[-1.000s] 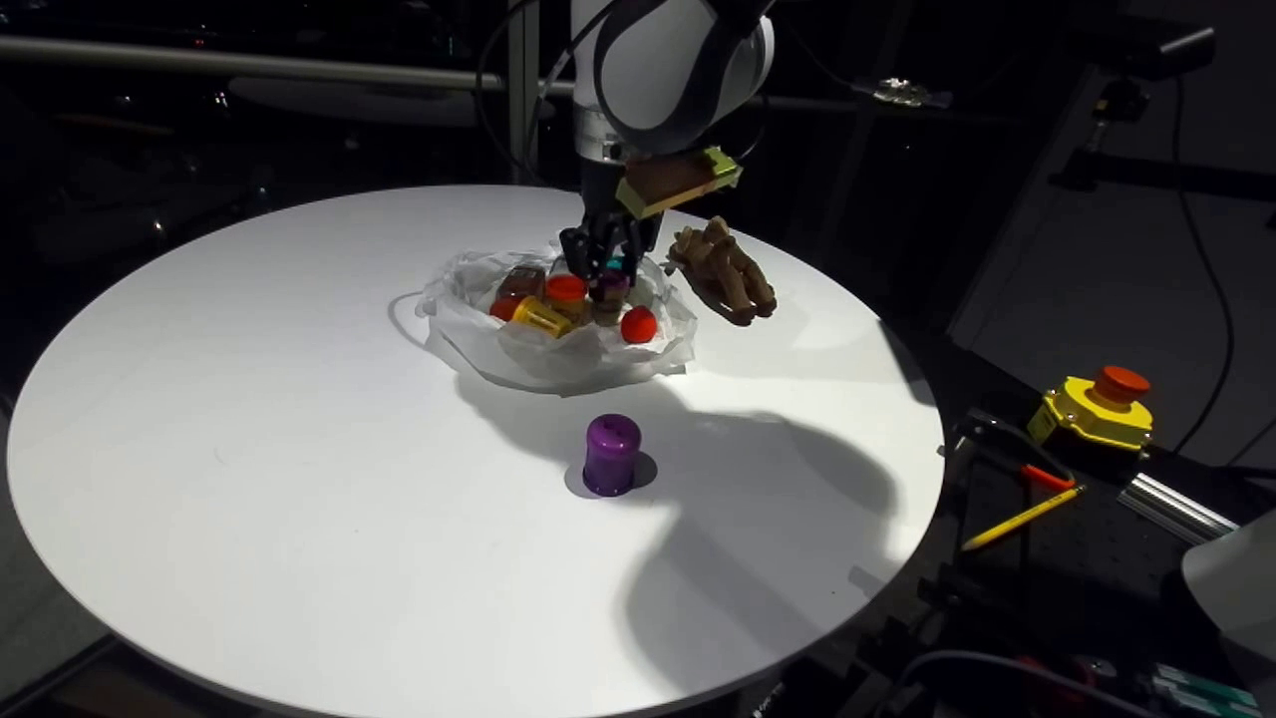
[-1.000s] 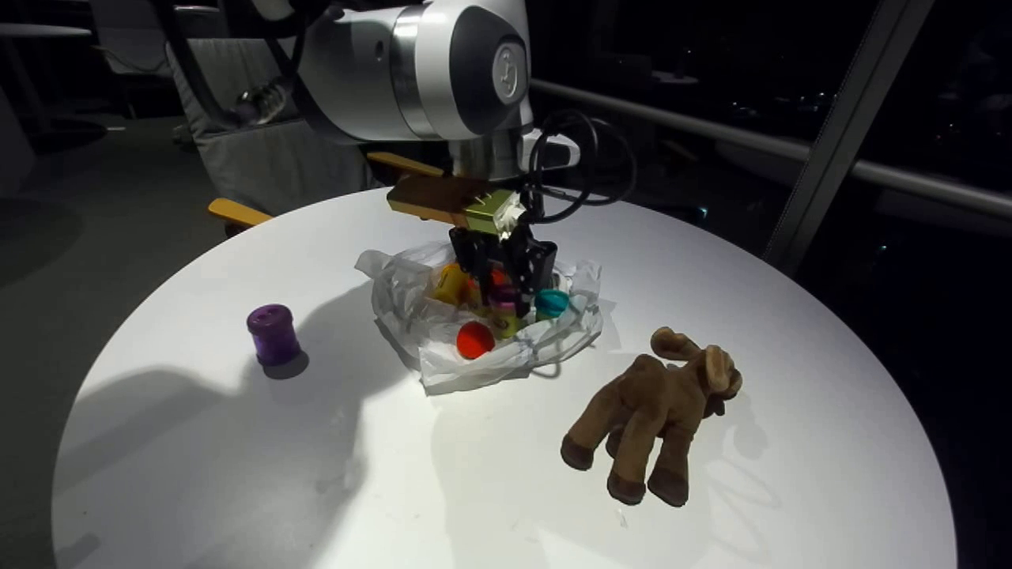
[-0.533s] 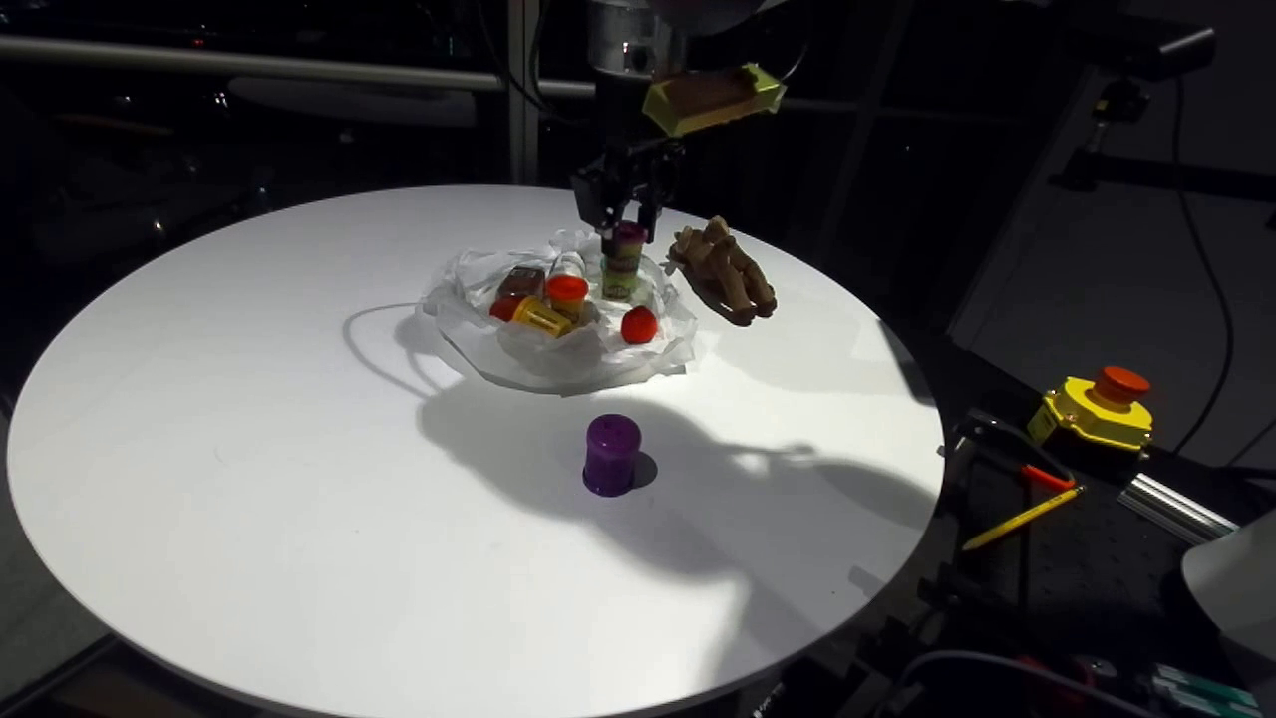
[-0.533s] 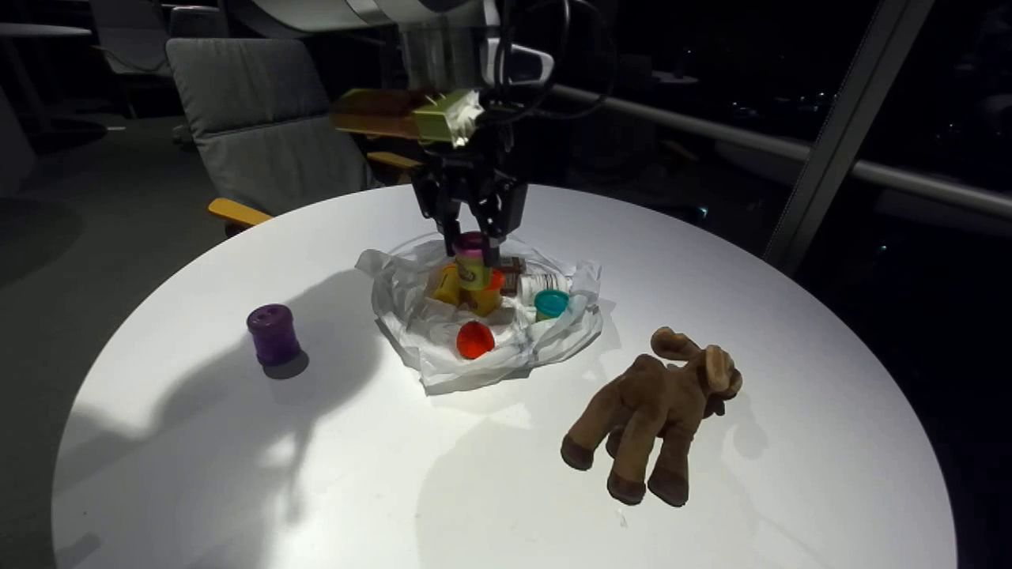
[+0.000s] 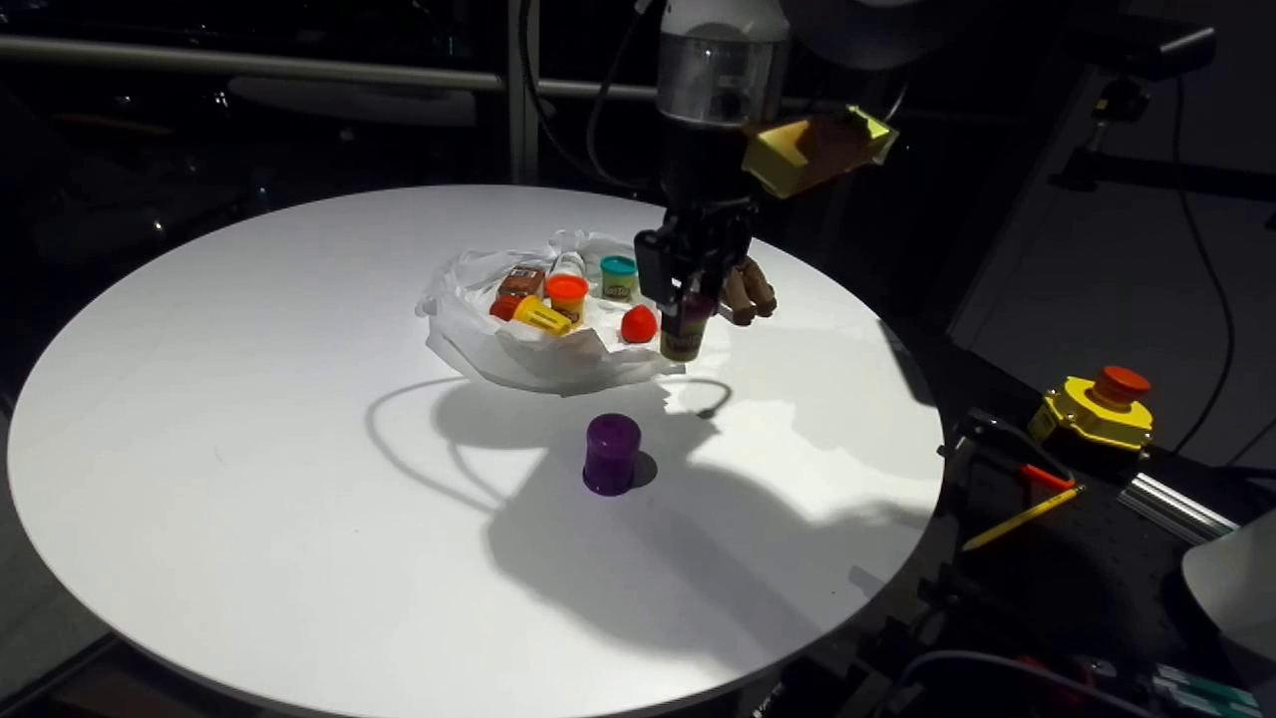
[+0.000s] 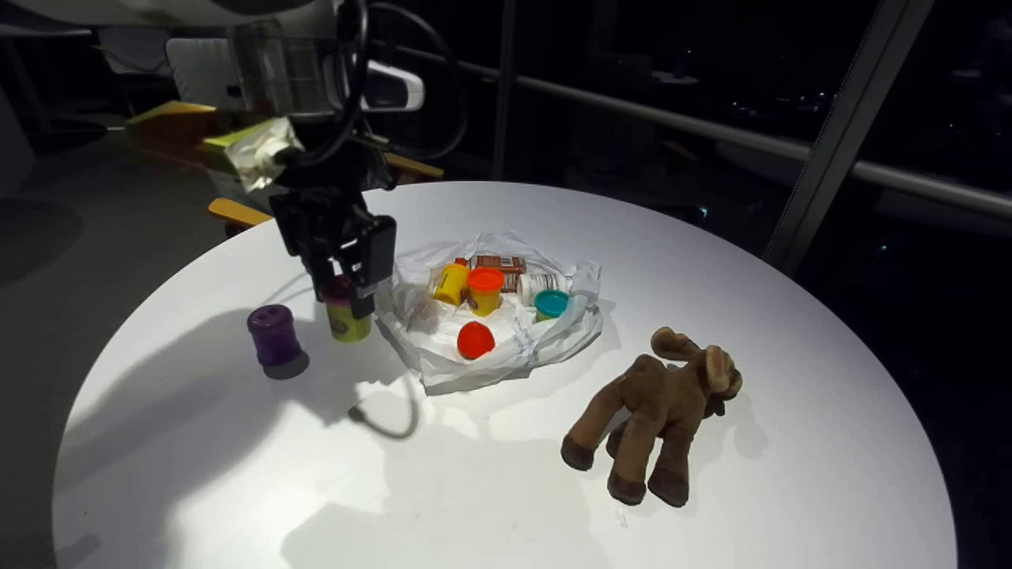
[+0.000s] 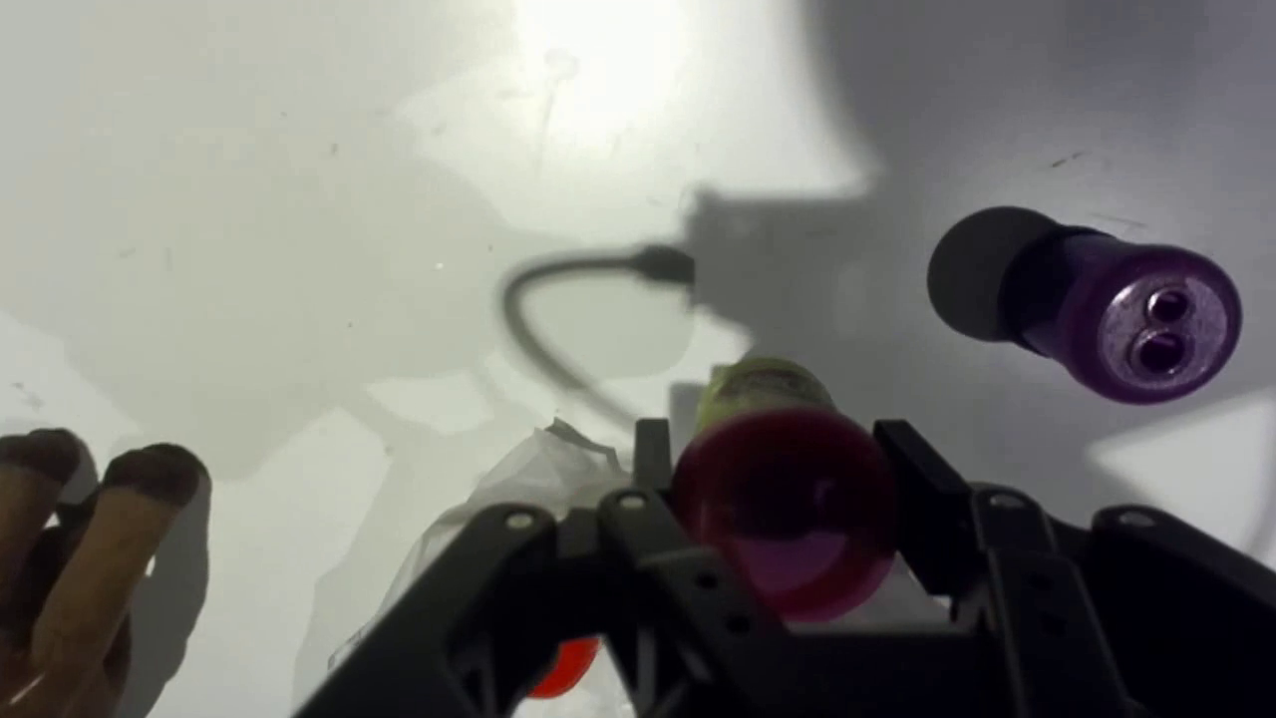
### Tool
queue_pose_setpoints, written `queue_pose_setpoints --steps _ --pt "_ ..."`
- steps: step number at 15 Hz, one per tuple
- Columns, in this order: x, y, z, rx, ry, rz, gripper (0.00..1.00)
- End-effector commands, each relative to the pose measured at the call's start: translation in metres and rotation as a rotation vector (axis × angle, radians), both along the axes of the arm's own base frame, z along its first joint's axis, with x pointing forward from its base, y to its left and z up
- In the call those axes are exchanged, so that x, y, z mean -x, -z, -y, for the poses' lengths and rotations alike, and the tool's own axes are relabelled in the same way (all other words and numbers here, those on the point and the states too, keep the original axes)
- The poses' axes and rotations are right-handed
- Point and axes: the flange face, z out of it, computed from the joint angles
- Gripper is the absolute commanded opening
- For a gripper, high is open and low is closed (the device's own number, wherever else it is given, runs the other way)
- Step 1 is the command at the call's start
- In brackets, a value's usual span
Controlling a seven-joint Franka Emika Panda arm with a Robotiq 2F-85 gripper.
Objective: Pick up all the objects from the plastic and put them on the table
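Moved since the earlier frame: gripper [image 7: 775,454] and magenta-lidded tub [image 6: 348,326], from over the plastic [image 6: 455,379] to just beyond its left edge in an exterior view. Tool state: fingers [image 7: 922,499] pinching the tub about its lid, one on either side. Tub: left of centre in an exterior view, lower centre in the wrist view; long axis near upright, straight below the gripper. Base: clear of the table [image 6: 490,474]. Governing relation: purple cup [image 7: 1146,324] stands near but apart, to the upper right of the tub in the wrist view; setting-down likely calls for a straight lowering between cup and plastic, sideways drift risking a knock. On the plastic: teal-lidded tub [image 6: 551,303], orange-lidded tub [image 6: 485,291], red piece [image 6: 475,340], yellow piece [image 6: 451,284]. Brown plush animal [image 6: 656,395]: on the table, lower right of an exterior view, well apart.
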Motion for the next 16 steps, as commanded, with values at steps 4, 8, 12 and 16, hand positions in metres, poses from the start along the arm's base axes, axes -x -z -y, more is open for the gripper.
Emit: queue_pose_setpoints --steps 4,8,12,16 --pt "0.028 0.042 0.007 -0.017 0.105 0.095 0.28" --pt "0.031 0.054 0.018 -0.020 0.139 0.088 0.78" --pt "0.030 0.040 0.023 -0.027 0.135 0.106 0.99" --pt "0.010 0.008 0.034 -0.013 0.136 0.163 1.00"
